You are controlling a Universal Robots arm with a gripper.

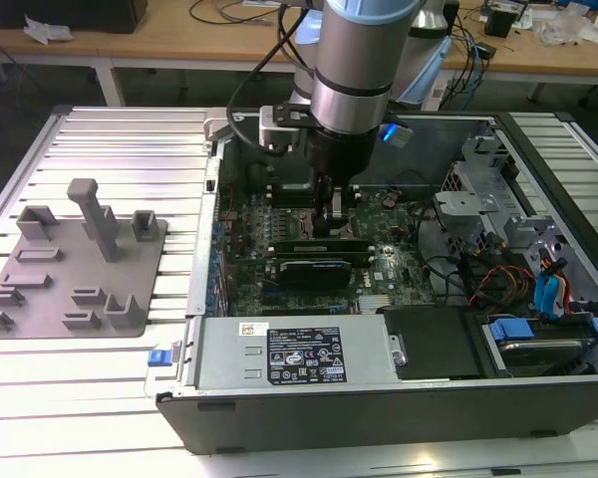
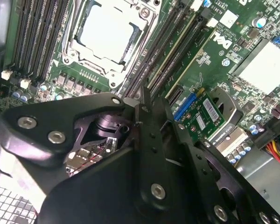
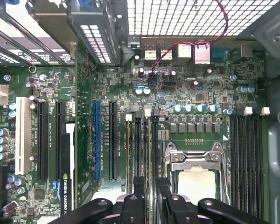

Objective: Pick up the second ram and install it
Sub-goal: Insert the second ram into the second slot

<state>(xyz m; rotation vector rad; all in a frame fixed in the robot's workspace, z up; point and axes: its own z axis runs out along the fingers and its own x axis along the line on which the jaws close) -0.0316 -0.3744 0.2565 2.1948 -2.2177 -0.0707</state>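
My gripper [image 1: 334,227] reaches down into the open computer case, over the motherboard [image 1: 249,249] beside the processor socket [image 3: 193,182]. In both wrist views its fingers [image 3: 139,184] stand close together above the row of memory slots. Between them runs a thin dark edge, the second ram [image 3: 153,154], seen end-on and lying in line with a slot. The gripper [image 2: 141,95] is still slightly open around it. How deep the stick sits in the slot is hidden by the fingers. In the first wrist view the gripper [image 3: 150,186] sits just beside the socket's metal frame.
A grey fixture tray [image 1: 75,269] with upright posts lies on the ribbed table at the exterior view's left. A black graphics card [image 1: 309,271] sits just in front of the gripper. The power supply [image 1: 299,351], drive cage [image 1: 478,199] and cables crowd the case.
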